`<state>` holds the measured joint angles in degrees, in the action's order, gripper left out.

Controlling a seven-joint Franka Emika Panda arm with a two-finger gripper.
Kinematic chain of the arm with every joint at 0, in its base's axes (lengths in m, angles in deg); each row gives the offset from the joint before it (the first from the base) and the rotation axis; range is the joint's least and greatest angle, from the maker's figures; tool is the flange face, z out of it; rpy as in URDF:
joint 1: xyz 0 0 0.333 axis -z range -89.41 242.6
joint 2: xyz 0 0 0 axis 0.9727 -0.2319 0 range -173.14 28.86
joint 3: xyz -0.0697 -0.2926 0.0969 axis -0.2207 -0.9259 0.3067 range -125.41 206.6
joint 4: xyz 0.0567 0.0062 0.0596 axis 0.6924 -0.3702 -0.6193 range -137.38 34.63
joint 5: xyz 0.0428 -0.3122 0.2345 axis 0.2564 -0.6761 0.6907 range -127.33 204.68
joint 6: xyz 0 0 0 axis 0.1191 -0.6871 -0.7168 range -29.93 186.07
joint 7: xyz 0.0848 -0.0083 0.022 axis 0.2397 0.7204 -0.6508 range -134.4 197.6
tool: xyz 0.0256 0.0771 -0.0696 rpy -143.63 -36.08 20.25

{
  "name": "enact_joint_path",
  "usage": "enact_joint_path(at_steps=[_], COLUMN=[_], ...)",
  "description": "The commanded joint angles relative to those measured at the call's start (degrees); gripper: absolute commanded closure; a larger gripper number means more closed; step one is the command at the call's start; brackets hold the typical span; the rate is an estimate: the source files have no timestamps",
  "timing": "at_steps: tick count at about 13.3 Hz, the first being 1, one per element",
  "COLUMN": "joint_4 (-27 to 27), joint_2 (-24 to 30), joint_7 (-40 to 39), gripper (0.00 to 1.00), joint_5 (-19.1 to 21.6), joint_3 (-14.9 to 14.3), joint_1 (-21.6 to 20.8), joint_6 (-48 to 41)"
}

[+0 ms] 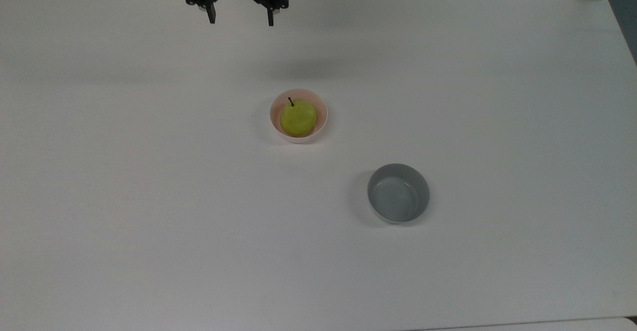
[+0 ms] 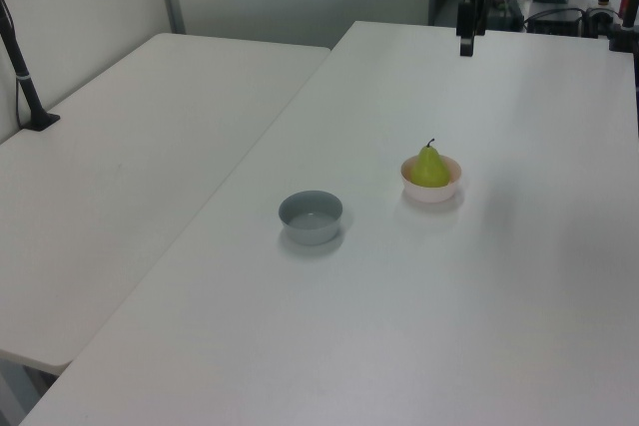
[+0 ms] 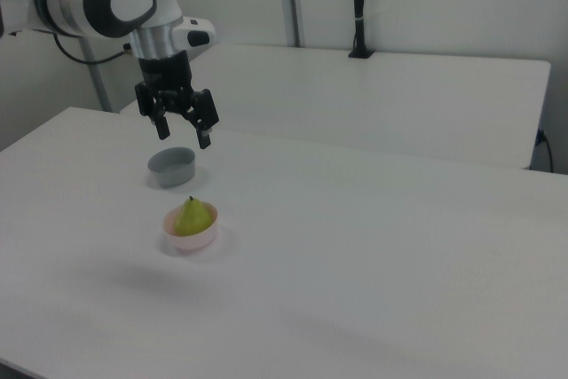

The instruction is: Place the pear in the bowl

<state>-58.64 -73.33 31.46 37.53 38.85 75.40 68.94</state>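
Nearest in the top view, a small round grey bowl (image 1: 398, 192) sits on the wide white bench (image 1: 149, 196), standing empty towards the top view's right. Farther back and to the top view's left of it, well apart, stands the small round pale pink bowl (image 1: 322, 122), and the small yellow-green pear with a short dark stem (image 1: 298, 117) rests upright inside it, stem pointing up. In the right view the pear (image 3: 191, 217) rises above the pink bowl's rim (image 3: 192, 240), with the grey bowl (image 3: 171, 166) beyond it. Farthest in the top view, at the bench's far edge, the black two-finger gripper (image 1: 240, 21) hangs well above the bench and clear of both bowls; its jaws are spread wide apart and hold nothing.
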Motion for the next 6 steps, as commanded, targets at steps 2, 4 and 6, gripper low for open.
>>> enact_joint_path(at_steps=[2, 4, 6], joint_4=[2.3, 2.3, 2.3], joint_2=[0.0, 0.0, 0.0], joint_7=[4.4, 4.3, 4.3], gripper=[0.0, 0.0, 0.0], joint_5=[1.5, 1.5, 1.4], joint_3=[0.0, 0.0, 0.0], joint_1=[0.2, 0.4, 0.5], joint_6=[-2.0, -1.9, -2.0])
